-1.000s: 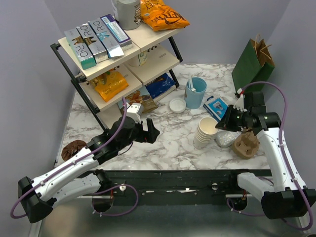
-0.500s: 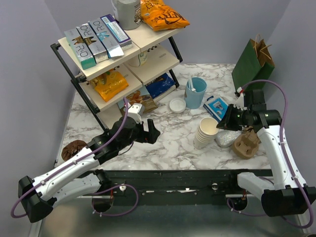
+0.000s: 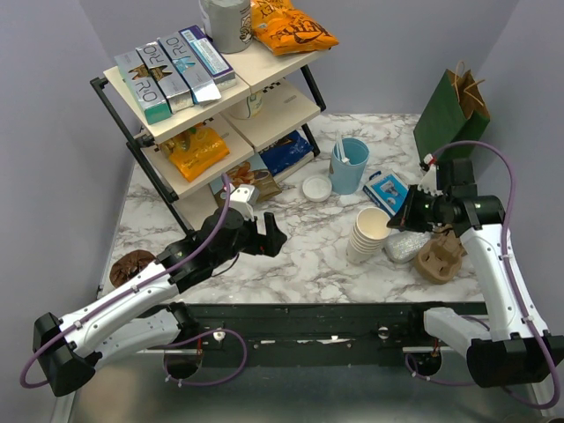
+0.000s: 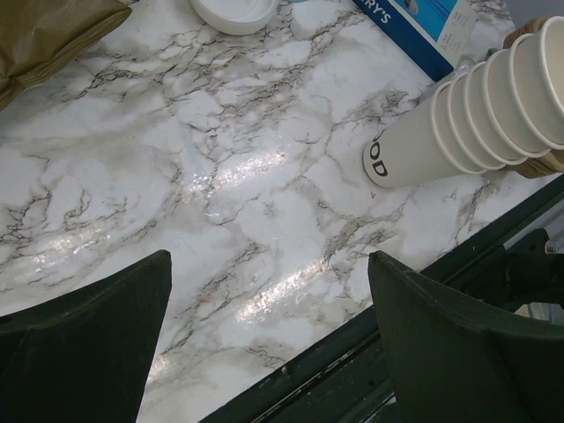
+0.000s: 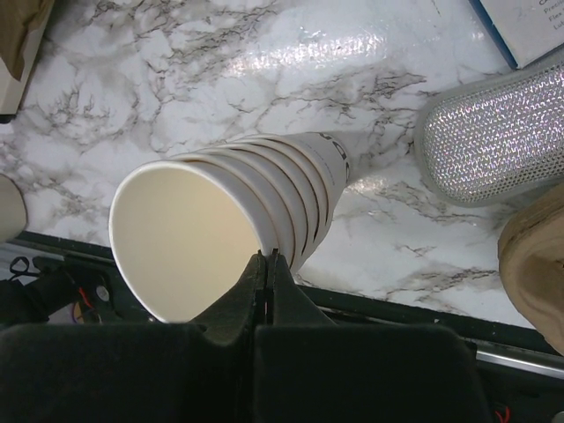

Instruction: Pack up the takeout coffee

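The takeout coffee is out of view. A stack of lidless cream paper cups stands near the table's front edge, right of centre. My right gripper sits at the right side of the stack's top. Its jaws are shut, with the tips pinched on the rim of the top cup, one finger inside and one outside. A loose round white lid lies further back. My left gripper hangs wide open over bare marble, left of the stack, holding nothing.
A green paper bag stands at the back right. A cardboard cup carrier and a silver pouch lie right of the stack. A light blue cup with sticks, a blue box and a snack shelf stand behind.
My right gripper's jaws have closed on the top cup's rim and the arm has lifted slightly. The left arm has stayed still.
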Motion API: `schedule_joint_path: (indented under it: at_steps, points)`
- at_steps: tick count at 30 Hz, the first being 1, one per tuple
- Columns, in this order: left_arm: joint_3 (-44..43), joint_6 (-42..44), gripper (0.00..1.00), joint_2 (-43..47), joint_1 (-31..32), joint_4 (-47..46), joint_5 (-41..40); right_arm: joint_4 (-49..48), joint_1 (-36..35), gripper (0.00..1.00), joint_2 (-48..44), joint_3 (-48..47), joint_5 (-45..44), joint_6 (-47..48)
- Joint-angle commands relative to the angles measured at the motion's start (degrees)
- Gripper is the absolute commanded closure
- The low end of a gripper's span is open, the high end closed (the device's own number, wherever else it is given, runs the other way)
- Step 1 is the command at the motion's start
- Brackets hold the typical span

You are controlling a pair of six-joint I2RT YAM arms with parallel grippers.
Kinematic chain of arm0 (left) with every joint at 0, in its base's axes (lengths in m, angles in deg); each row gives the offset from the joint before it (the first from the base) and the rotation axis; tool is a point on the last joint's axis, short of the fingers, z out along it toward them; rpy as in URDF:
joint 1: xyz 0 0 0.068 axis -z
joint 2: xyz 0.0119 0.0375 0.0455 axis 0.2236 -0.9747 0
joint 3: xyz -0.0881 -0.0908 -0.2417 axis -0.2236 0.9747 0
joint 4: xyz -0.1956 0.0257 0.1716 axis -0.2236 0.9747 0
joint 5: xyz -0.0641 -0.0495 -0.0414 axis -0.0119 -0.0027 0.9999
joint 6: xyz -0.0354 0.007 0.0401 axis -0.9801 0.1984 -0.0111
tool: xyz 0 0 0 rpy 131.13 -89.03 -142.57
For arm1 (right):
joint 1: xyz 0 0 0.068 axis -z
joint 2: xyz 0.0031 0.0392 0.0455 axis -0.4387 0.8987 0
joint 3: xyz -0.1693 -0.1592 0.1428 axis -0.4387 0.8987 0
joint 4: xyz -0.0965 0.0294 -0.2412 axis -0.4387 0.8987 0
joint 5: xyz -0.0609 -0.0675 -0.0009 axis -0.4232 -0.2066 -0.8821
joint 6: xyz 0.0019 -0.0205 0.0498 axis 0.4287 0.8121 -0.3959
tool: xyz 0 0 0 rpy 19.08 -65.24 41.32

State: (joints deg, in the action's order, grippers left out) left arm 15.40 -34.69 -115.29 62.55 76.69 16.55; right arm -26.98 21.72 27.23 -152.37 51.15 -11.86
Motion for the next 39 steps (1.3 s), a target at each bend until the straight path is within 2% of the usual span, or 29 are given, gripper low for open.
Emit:
schedule_joint_path:
  at_steps: [1, 6, 9, 18, 25, 32, 39]
  points:
    - [0.5, 0.5, 0.01, -0.4, 0.1, -1.8, 2.0, 0.5, -0.5, 0.99, -2.2, -3.0, 2.1, -0.7]
    - [-0.2, 0.3, 0.01, -1.5, 0.1, -4.2, 3.9, -0.1, -0.4, 0.99, -2.9, -2.8, 2.3, -1.1]
    - [-1.3, -1.0, 0.01, -4.3, 0.1, -8.9, 7.5, -1.3, -0.4, 0.99, -2.8, -0.5, 3.5, -1.4]
    - [-10.1, -11.0, 0.01, -23.6, 0.4, -24.5, 24.2, -1.7, -0.5, 0.99, -2.2, -0.4, 5.3, -1.1]
    - [-13.3, -15.0, 0.01, -31.8, 2.1, -29.5, 27.2, -2.2, -0.5, 0.99, -1.8, 0.4, 5.9, -0.9]
    - [-15.0, -15.2, 0.01, -33.8, 3.2, -29.1, 27.0, -2.6, -0.5, 0.99, -2.3, 0.6, 6.4, -0.5]
    - [-19.7, -13.3, 0.01, -36.9, 5.1, -21.5, 22.7, -3.7, -0.5, 0.99, -2.9, 0.7, 8.7, -0.5]
